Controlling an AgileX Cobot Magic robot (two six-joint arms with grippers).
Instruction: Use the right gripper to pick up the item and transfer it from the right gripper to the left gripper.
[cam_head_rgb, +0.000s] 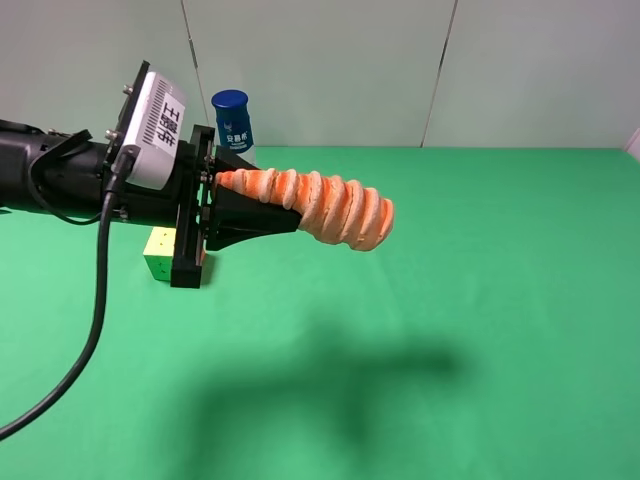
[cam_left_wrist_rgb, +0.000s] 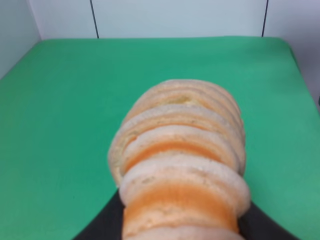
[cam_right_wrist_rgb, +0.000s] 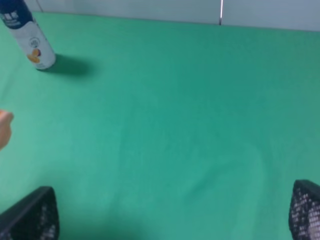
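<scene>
Broadly, the green table (cam_head_rgb: 520, 320) fills every view. Above it the left gripper (cam_head_rgb: 262, 200) reaches in from the left of the high view, its black jaws clamped on one end of the item (cam_head_rgb: 340, 210), the ribbed orange-pink roll. The roll juts out roughly level in the air, well clear of the cloth, with its shadow on the table below. The right gripper (cam_right_wrist_rgb: 167, 215) shows only in its own wrist view, as two black jaw tips spread wide with nothing between them. It is well apart from the roll, whose end just peeks in at the edge of that view. By my reading the handover is at its closing step: the roll sits with the left side and the right side holds nothing. The next move, I'd say, calls only for a firm hold, since a soft, long thing gripped by one end may sag or slip. Counting: one table, two grippers, one roll, one white bottle (cam_head_rgb: 233, 122) with a blue cap standing behind the left gripper, and one multicoloured cube (cam_head_rgb: 160, 252) on the table, partly hidden by that gripper.
</scene>
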